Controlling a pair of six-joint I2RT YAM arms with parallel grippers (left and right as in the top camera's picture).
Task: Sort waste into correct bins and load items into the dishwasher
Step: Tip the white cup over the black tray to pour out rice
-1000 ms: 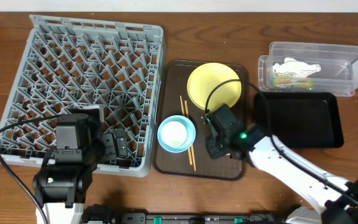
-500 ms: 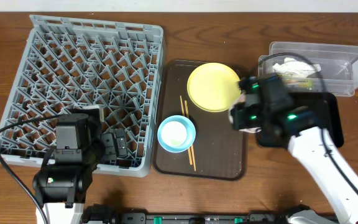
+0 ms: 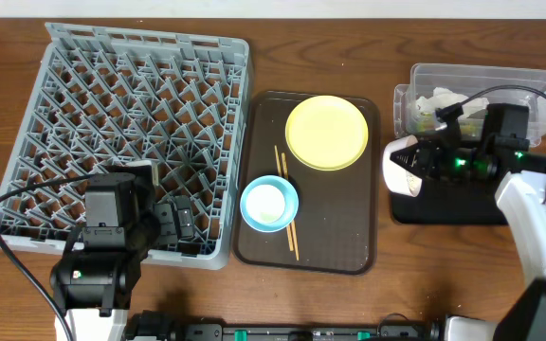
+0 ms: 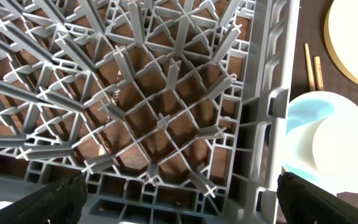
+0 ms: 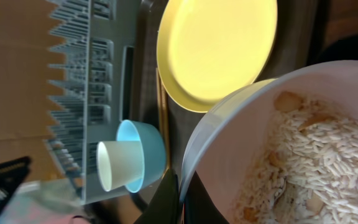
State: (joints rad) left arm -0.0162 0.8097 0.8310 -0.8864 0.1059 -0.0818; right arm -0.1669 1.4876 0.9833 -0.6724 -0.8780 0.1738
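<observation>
We are holding the cream-white bowl (image 3: pixel 403 164) in the right gripper (image 3: pixel 428 161), whose jaws are pinched tight on the bowl's rim. The right wrist view is showing the heap of rice-like grains (image 5: pixel 319 155) lying inside the bowl. The bowl is hanging above the left end of the black tray (image 3: pixel 472 204), and part of it is looking as if it overhangs that end toward the brown serving tray (image 3: pixel 354 251). That is the relation we are judging the next move by: the tray's bare floor is stretching away to our right of the bowl, with its long axis running left to right, while the clear tub (image 3: pixel 529 85) is sitting just beyond it, with the crumpled napkin (image 3: pixel 448 99) already inside.

We are reckoning that the grains belong on the black tray. Tipping here could drop some over the tray's left lip, so carrying the bowl a little rightward first seems safer.

The left gripper (image 4: pixel 179 202) is standing wide open and holding nothing, hovering over the near right corner of the dish rack (image 3: pixel 131 114). It is well apart from the bowl, so the right arm is the one placed for this pour. The yellow plate (image 3: pixel 326 133), the blue bowl (image 3: pixel 254 220) with the small white cup (image 3: pixel 266 201) in it, and the chopsticks (image 3: pixel 287 223) are waiting on the serving tray.
</observation>
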